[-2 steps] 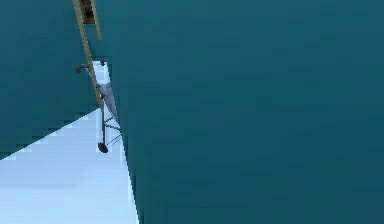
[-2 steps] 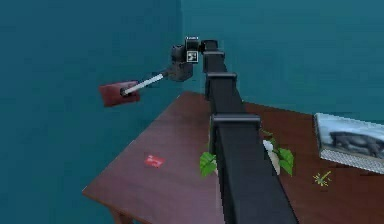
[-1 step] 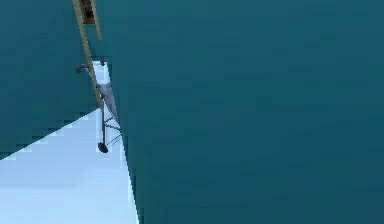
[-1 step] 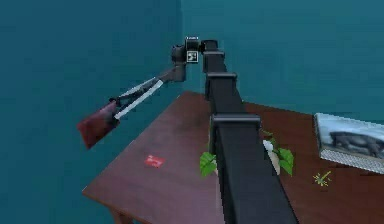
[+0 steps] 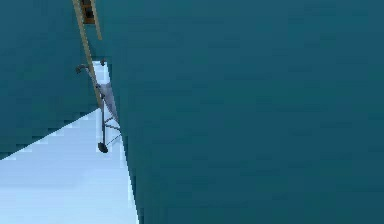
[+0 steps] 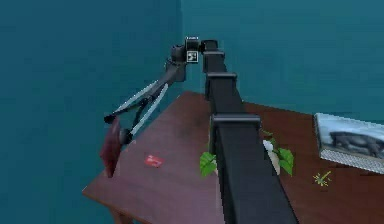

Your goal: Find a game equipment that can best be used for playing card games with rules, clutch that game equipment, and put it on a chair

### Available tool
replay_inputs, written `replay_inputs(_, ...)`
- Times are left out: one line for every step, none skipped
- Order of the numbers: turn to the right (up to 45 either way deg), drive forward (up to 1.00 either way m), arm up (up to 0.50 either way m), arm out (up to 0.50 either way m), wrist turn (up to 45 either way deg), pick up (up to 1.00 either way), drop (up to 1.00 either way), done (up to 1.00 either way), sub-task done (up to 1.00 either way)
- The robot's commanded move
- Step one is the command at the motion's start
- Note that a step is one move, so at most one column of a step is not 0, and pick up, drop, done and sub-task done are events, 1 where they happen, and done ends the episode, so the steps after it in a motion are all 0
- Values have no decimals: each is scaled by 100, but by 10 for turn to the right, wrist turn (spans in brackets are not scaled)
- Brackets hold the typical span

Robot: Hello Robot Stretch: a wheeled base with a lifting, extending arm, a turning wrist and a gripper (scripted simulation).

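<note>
One dark arm (image 6: 236,150) stretches across the brown wooden bench (image 6: 183,128) to bring its hand (image 6: 120,128) to a dark red flat thing (image 6: 111,155) at the left edge, probably the card game; whether that is held, I cannot tell.

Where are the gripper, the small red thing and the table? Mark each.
gripper (image 6: 121,127), arm side view, midway between its fingertips.
small red thing (image 6: 153,160), arm side view, its middle.
table (image 6: 182,128), arm side view, bare brown top.
</note>
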Motion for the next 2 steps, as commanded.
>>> replay_inputs(0, 0, 0, -44, 0, 0, 0, 0, 0)
replay_inputs(-450, 0, 0, 0, 0, 0, 0, 0, 0)
